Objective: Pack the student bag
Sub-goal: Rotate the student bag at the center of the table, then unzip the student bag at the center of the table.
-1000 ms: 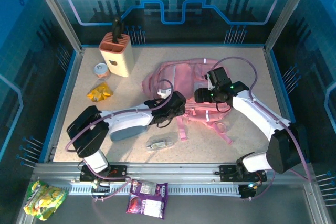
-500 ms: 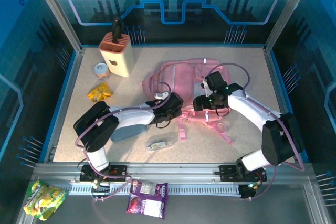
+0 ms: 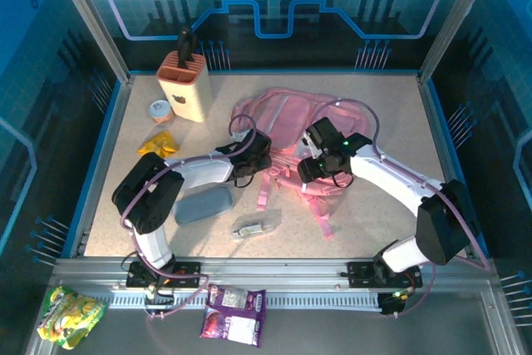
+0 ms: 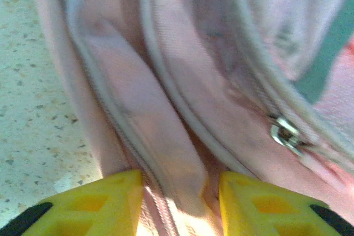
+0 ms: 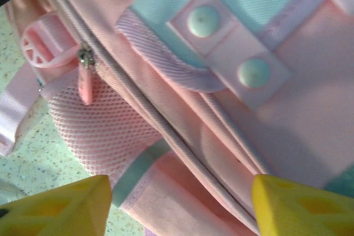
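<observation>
My left gripper (image 4: 177, 192) is half closed, pinching a fold of the student bag (image 3: 287, 114) near its zip pull (image 4: 285, 134), probably to tug it into place. My right gripper (image 5: 180, 203) hangs wide open and empty over the bag's front. The bag, lying mid-table (image 3: 391, 122), has turned, its near side sliding left with both arms since a second ago.

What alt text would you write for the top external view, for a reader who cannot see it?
A pink bag lies on a speckled table, with the left tool down on it and the right tool just above it. A grey-blue pencil case lies beside the left arm.
</observation>
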`<state>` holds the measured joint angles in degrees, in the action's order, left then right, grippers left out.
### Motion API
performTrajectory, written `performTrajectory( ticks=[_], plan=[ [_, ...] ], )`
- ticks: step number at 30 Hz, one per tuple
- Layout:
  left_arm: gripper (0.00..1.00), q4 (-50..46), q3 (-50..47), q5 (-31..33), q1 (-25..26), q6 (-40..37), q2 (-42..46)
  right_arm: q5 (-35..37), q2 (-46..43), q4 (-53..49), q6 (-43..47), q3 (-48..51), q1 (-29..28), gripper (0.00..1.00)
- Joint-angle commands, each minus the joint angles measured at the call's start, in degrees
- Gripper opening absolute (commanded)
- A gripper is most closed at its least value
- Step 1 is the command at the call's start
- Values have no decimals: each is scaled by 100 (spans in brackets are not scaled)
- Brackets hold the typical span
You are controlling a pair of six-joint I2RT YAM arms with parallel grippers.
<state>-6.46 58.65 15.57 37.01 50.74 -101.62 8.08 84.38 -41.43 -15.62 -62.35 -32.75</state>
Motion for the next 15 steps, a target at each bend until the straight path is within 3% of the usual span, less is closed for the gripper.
performTrajectory(
  ticks=[1,8,15],
  plan=[
    [43,90,-113,-339,41,-223,463,477,271,-710,477,-397,-149,66],
    [44,45,-362,-301,162,-195,970,702,1011,-904,768,-1020,-611,60],
    [45,-1,-602,-253,169,-149,1240,888,1587,-735,820,-1194,-667,54]
  ],
)
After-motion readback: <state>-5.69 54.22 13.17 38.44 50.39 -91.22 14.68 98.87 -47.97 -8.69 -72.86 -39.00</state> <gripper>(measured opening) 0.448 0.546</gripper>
